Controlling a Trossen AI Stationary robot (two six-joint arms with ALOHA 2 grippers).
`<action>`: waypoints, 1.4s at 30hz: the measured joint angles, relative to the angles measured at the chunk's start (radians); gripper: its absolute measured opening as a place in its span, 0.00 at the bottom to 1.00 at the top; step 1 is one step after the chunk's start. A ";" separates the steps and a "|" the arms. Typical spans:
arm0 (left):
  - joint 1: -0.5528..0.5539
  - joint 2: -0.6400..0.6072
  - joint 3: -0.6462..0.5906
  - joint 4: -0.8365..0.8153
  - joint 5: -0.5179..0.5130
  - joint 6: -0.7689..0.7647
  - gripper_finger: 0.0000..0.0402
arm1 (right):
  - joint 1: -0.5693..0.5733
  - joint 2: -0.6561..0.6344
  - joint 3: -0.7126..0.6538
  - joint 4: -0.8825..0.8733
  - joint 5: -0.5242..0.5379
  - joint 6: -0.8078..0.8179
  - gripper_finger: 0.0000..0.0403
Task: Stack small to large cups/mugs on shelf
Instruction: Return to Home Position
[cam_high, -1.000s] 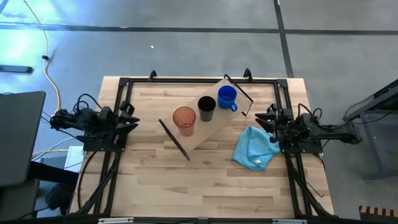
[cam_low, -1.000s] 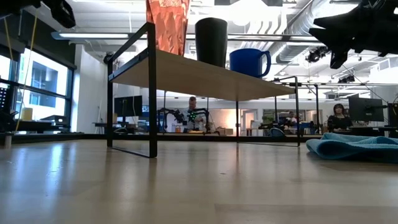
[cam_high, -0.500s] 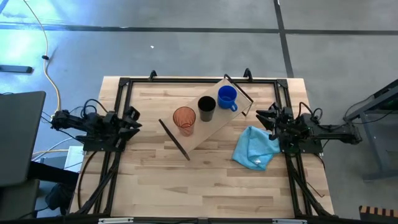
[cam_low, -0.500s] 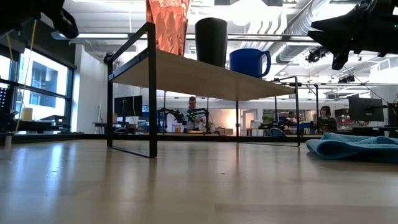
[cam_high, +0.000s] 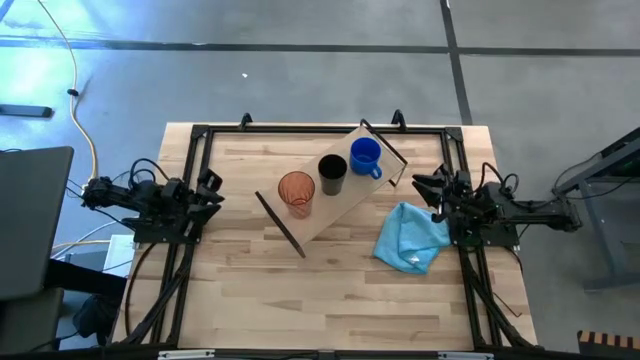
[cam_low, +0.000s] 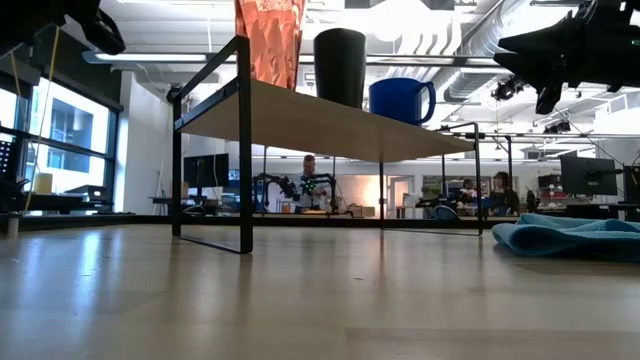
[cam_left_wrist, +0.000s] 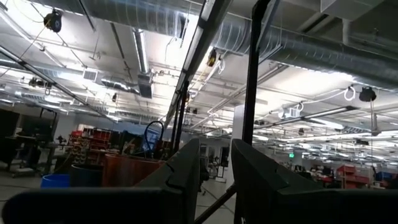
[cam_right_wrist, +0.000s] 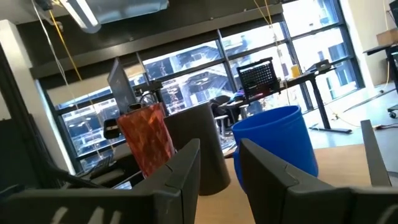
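Note:
The shelf (cam_high: 345, 203) lies slantwise across the table's far middle, standing on black brackets (cam_low: 243, 150). In a row on its board stand an orange-red tumbler (cam_high: 296, 192), a black cup (cam_high: 332, 174) and a blue mug (cam_high: 365, 156), each on its base, apart from the others. My left gripper (cam_high: 214, 186) hovers open at the table's left edge, pointing toward the shelf and tilted upward. At the right edge my right gripper (cam_high: 418, 185) hovers open facing the mug (cam_right_wrist: 273, 146). Nothing sits between either pair of fingers.
A crumpled light blue cloth (cam_high: 410, 238) lies on the table by the right gripper, near the shelf's right end. Black rails (cam_high: 320, 129) frame the tabletop. The near half of the table (cam_high: 320, 300) is bare wood. People sit at desks in the room beyond.
My left gripper has sunk a little and tipped its fingers further upward, and is still moving slowly. My right gripper has swung slightly toward the far edge. The cups and the shelf have not moved.

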 joint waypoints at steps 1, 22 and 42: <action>0.000 0.000 0.000 0.001 0.000 0.000 0.21 | 0.000 0.000 0.000 0.000 0.000 0.000 0.26; 0.033 0.242 0.000 0.152 0.114 -0.077 0.21 | 0.000 0.000 -0.001 0.052 0.069 -0.041 0.26; 0.512 0.245 0.000 0.189 0.585 -0.358 0.21 | 0.000 0.000 -0.001 -0.002 0.060 0.018 0.26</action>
